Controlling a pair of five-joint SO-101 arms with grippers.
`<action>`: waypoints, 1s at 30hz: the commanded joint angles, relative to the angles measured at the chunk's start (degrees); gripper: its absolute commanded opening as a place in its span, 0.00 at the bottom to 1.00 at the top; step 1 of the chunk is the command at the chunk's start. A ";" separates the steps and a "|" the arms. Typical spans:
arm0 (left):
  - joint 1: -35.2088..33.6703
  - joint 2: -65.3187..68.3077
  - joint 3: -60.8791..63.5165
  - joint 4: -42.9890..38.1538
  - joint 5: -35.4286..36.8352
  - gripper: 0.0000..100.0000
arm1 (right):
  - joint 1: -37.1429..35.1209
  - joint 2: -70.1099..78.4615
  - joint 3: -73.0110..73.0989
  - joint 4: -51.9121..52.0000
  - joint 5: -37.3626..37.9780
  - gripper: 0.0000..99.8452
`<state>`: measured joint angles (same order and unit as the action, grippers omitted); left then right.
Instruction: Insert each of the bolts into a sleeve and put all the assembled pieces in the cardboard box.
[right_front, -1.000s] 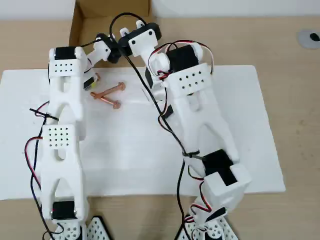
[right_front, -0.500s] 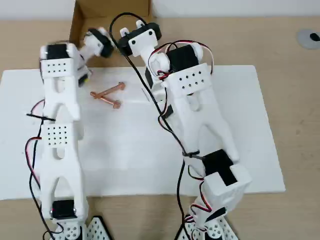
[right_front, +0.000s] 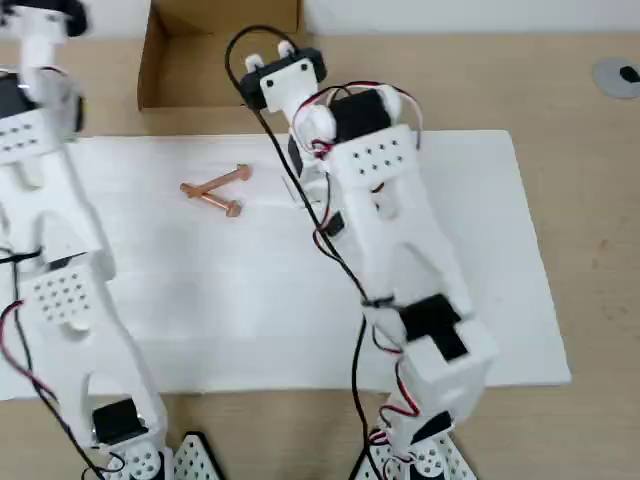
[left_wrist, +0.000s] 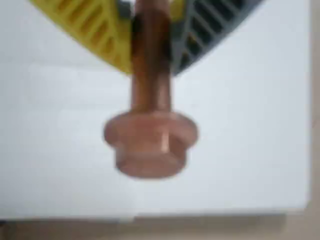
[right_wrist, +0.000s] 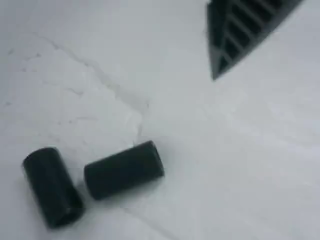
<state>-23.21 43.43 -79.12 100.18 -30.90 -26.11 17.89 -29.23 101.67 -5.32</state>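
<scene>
My left gripper (left_wrist: 150, 27) is shut on a copper bolt (left_wrist: 150, 135), held by the shank with its flanged head hanging free over the white sheet. In the high view the left arm (right_front: 45, 150) stands at the table's far left. Two more copper bolts (right_front: 215, 190) lie crossed on the sheet (right_front: 200, 300), below the cardboard box (right_front: 220, 55). Two black sleeves (right_wrist: 124, 170) (right_wrist: 50, 187) lie side by side on the sheet under my right gripper (right_wrist: 150, 30). It is open, with one dark finger (right_wrist: 240, 30) in sight and nothing between the jaws.
The right arm (right_front: 390, 200) stretches over the middle of the sheet and partly covers the sleeves in the high view. The open cardboard box sits against the far edge, just beyond the sheet. A round grey fitting (right_front: 620, 75) is set in the table at the far right.
The left arm has swung from beside the box out to the table's far left. The two loose bolts have stayed put. The right arm has shifted only slightly.
</scene>
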 joint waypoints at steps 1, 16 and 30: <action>-0.62 -15.78 15.38 0.53 1.67 0.01 | 3.82 7.08 -0.84 -0.88 -9.14 0.44; 5.01 -60.26 75.87 -12.75 -1.32 0.01 | 4.62 21.32 -14.64 0.79 -16.44 0.26; 5.63 -81.89 95.12 -16.26 -3.69 0.01 | 4.70 27.38 -15.34 -0.09 -37.01 0.20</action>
<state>-18.55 -34.29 15.21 84.70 -34.42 -22.51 45.41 -41.36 101.58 -41.19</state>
